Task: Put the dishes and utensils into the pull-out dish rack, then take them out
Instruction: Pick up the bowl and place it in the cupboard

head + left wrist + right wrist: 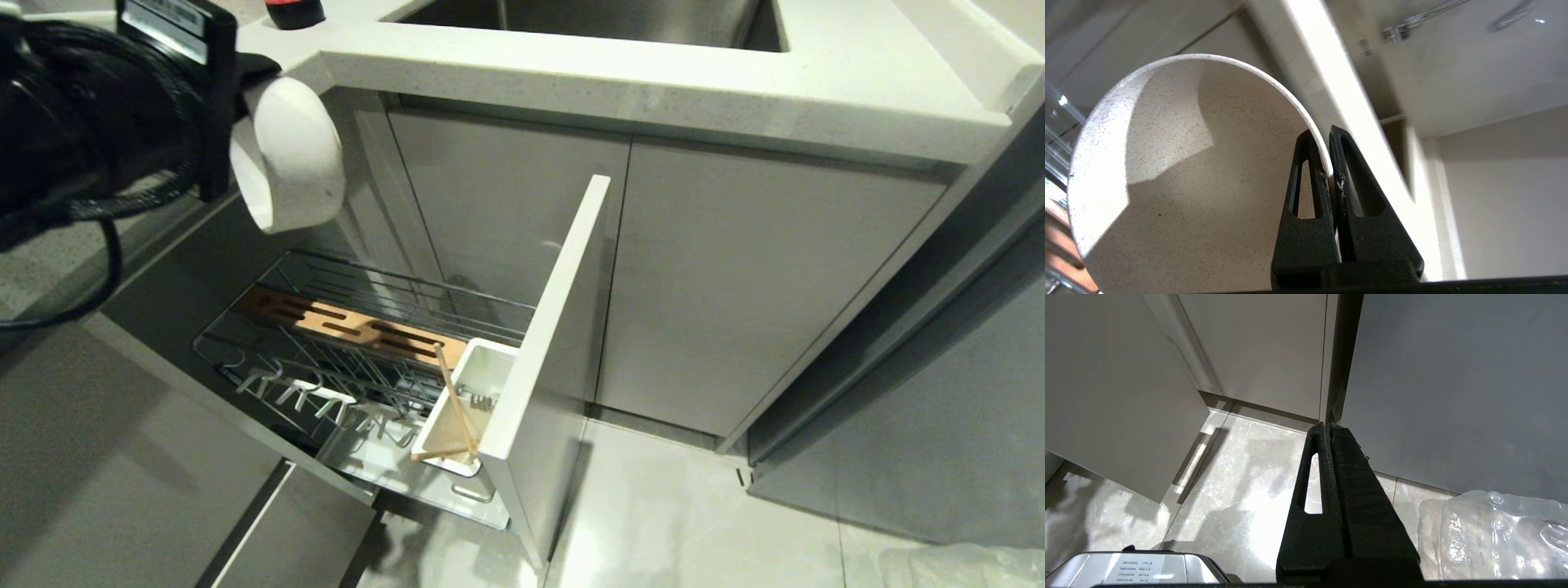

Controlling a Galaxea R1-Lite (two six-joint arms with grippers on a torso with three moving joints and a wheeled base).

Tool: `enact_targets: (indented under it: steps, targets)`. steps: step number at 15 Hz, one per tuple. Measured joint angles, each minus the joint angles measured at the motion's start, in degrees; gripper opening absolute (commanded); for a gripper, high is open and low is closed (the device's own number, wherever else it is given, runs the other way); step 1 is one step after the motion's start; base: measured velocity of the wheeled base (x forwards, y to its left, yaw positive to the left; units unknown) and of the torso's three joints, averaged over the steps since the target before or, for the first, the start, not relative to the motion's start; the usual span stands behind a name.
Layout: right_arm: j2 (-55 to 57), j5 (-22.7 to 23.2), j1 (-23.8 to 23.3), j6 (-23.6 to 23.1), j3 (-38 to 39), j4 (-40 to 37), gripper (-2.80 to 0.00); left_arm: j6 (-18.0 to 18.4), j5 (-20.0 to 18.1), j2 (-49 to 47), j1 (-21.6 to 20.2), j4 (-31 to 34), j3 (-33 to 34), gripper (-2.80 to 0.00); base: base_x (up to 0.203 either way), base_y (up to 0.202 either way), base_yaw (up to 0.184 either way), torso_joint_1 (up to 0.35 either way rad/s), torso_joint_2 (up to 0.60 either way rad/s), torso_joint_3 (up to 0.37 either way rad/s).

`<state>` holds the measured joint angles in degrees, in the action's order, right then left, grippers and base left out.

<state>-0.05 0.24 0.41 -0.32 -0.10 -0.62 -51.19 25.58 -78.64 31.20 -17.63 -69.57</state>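
The left hand (pixel 1329 163) was clamped on the rim of the round cream-white bowl (pixel 290 155), held tilted above the chrome wire pull-out dish rack (pixel 359 343); the right hand (pixel 1327 433) hung pressed together near the floor.

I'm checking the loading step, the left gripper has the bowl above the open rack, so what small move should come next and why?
Probably lower the bowl toward the upright prongs of the pull-out dish rack. The left gripper pinches its rim, it hangs above the rack, and only the chopsticks are loaded, in the utensil cup.
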Motion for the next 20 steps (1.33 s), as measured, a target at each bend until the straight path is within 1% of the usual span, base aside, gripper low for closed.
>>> enact_targets:
  steps: [2,5,7,10,13,16,18,20]
  targets:
    - [0.0,0.0,0.0,0.0,0.0,0.0,-2.80,-0.2,3.2,-2.7,1.4,-4.5,3.1,-2.80,0.000,0.000,0.000,0.000,0.00,0.000]
    - [0.0,0.0,0.0,0.0,0.0,0.0,-2.80,-0.3,4.1,-6.5,2.1,-16.1,8.2,-2.80,0.000,0.000,0.000,0.000,0.00,0.000]
    - [0.0,0.0,0.0,0.0,0.0,0.0,-2.80,-0.3,5.1,-9.5,2.3,-24.0,10.3,-2.80,0.000,0.000,0.000,0.000,0.00,0.000]
    - [0.0,0.0,0.0,0.0,0.0,0.0,-2.80,-0.3,7.3,-14.3,2.3,-31.8,12.0,-2.80,0.000,0.000,0.000,0.000,0.00,0.000]
    - [0.0,0.0,0.0,0.0,0.0,0.0,-2.80,-0.4,8.8,-19.3,2.0,-36.5,13.1,-2.80,0.000,0.000,0.000,0.000,0.00,0.000]
    - [0.0,0.0,0.0,0.0,0.0,0.0,-2.80,-2.3,9.7,-23.7,0.7,-39.0,13.2,-2.80,0.000,0.000,0.000,0.000,0.00,0.000]
    - [0.0,0.0,0.0,0.0,0.0,0.0,-2.80,-2.8,9.7,-25.9,-0.6,-39.8,13.2,-2.80,0.000,0.000,0.000,0.000,0.00,0.000]
    - [0.0,0.0,0.0,0.0,0.0,0.0,-2.80,-4.7,9.5,-27.7,-2.0,-39.8,13.2,-2.80,0.000,0.000,0.000,0.000,0.00,0.000]
